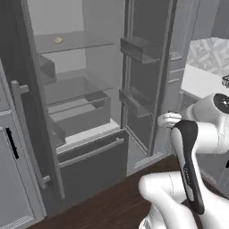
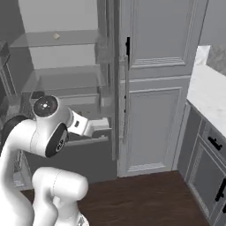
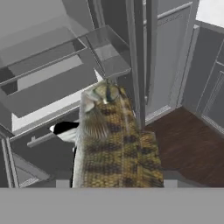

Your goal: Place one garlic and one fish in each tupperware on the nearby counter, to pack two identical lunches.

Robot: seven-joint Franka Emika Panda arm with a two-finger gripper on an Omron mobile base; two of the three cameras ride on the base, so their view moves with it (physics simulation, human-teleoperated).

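A brown mottled fish (image 3: 111, 144) fills the middle of the hand view, rising from between my gripper's fingers, which it hides. My gripper (image 2: 102, 126) is shut on the fish and hangs in front of the open fridge's lower drawer. A small pale garlic (image 1: 57, 40) lies on the fridge's top glass shelf, also seen as garlic (image 2: 56, 36) from the right. The white counter (image 2: 207, 95) runs along the right, away from my hand. The tupperware is out of view.
The open fridge (image 1: 80, 112) has glass shelves, a closed drawer (image 3: 52, 87) and door bins (image 1: 143, 49). Tall grey cabinet doors (image 2: 154, 110) stand between fridge and counter. Dark wood floor (image 2: 145, 194) lies below. A wire basket (image 1: 226, 81) sits on the counter.
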